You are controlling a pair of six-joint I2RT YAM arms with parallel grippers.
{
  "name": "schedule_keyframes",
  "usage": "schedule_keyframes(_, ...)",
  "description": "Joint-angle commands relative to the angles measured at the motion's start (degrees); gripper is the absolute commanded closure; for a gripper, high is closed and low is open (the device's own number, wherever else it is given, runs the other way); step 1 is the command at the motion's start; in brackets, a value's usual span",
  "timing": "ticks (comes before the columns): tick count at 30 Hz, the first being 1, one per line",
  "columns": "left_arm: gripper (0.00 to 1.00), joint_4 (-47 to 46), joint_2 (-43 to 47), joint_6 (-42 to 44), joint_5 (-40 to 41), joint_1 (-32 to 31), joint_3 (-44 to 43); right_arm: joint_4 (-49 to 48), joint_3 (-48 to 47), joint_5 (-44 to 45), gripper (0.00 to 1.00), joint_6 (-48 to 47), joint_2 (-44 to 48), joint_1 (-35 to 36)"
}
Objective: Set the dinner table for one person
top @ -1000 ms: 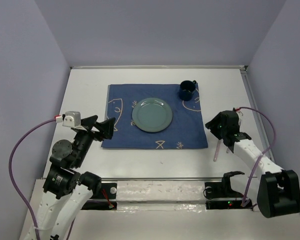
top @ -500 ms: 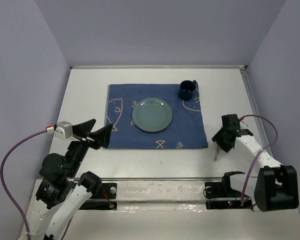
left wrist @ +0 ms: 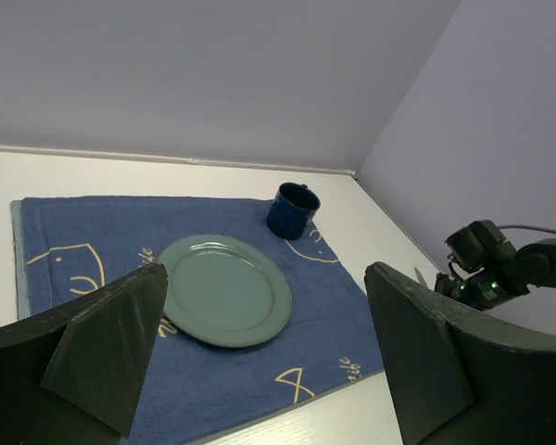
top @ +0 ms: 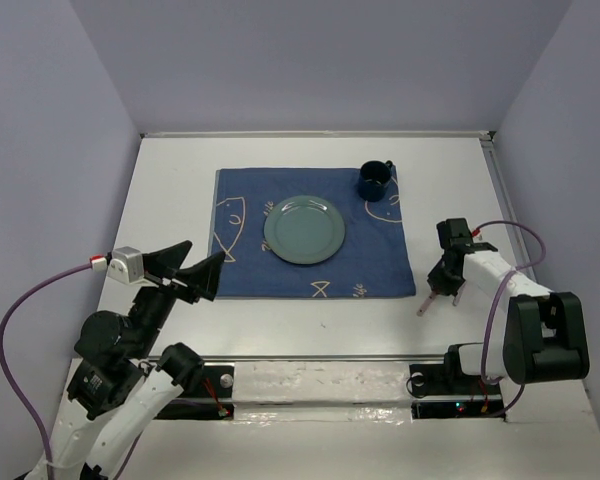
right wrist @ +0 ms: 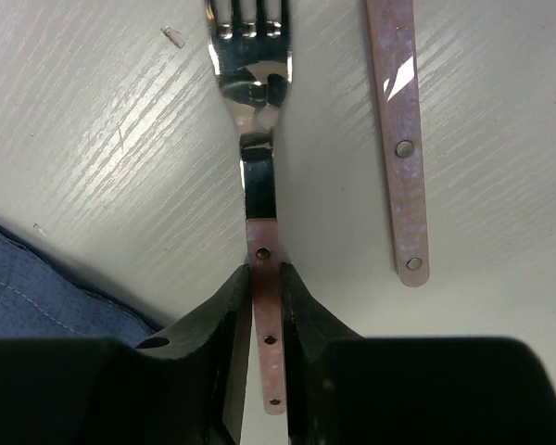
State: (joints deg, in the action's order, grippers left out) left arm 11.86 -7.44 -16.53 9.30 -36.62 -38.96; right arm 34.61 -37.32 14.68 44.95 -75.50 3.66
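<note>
On the white dinner table (top: 170, 180) lies a dark blue cloth (top: 250, 270) carrying a green plate (top: 303, 229) and a dark blue mug (top: 374, 179). Right of the cloth, my right gripper (right wrist: 264, 273) is down at the tabletop, shut on the pinkish riveted handle of a fork (right wrist: 258, 120), whose steel head points away from the camera. From above, the right gripper (top: 443, 282) sits over a thin pinkish utensil (top: 426, 304). My left gripper (top: 195, 270) hangs wide open and holds nothing, off the cloth's near left corner; its view shows the plate (left wrist: 224, 287) and mug (left wrist: 290, 209).
A second utensil with a pinkish riveted handle (right wrist: 398, 139) lies just right of the fork, parallel to it; its working end is out of frame. The cloth's edge (right wrist: 37, 297) is close on the fork's left. A metal rail (top: 310, 356) runs along the table's near edge.
My right gripper has come down to the table and narrowed its jaws onto the fork handle. The left arm barely moved, staying open.
</note>
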Motion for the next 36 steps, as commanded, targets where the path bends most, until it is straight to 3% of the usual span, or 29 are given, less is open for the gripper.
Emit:
schedule_keyframes(1,0.01,-1.75,0.59,1.15,0.54,-0.47,-0.85,-1.21,-0.73,-0.44,0.83,-1.09,-0.79,-0.41)
schedule_keyframes(4,0.01,-1.75,0.32,1.15,0.54,-0.38,-0.85,0.36,-2.93,1.92,0.99,-3.46,0.09,-0.41)
schedule_keyframes(8,0.01,-1.84,-0.29,1.07,0.63,-0.47,-0.77,5.10,-6.70,5.01,1.00,-7.24,3.69,-0.41)
schedule_keyframes(11,0.01,-1.92,-1.08,1.07,0.54,-0.12,-0.77,5.82,-10.22,2.65,1.00,-10.49,9.48,0.99)
schedule_keyframes(14,0.01,-2.01,-2.13,1.07,0.72,0.58,-0.85,3.55,-14.95,0.61,1.00,-8.83,13.19,10.02)
schedule_keyframes(16,0.01,-2.19,-2.75,0.98,0.89,1.02,-1.03,2.49,-18.21,2.81,1.00,-4.71,11.26,20.91)
schedule_keyframes(19,0.01,-1.66,-4.42,0.45,2.56,1.90,-1.21,-3.48,-25.41,3.25,1.00,-1.80,1.79,33.02)
schedule_keyframes(23,0.01,-1.84,-5.91,0.19,1.87,3.48,-0.94,-9.37,-40.08,6.77,1.00,-3.29,-18.56,42.89)
schedule_keyframes(28,0.01,-2.01,-7.50,0.01,1.16,6.03,-0.77,-11.23,-62.29,1.42,1.00,-4.61,-37.67,46.61)
schedule_keyframes(33,0.01,-1.84,-9.08,-0.34,0.89,7.44,-0.50,-11.32,-73.50,-2.46,1.00,-0.93,-52.35,49.07)
schedule_keyframes(36,0.01,-1.57,-10.05,-0.78,0.54,7.44,-0.50,-11.23,-77.46,-2.54,1.00,0.83,-55.97,49.07)
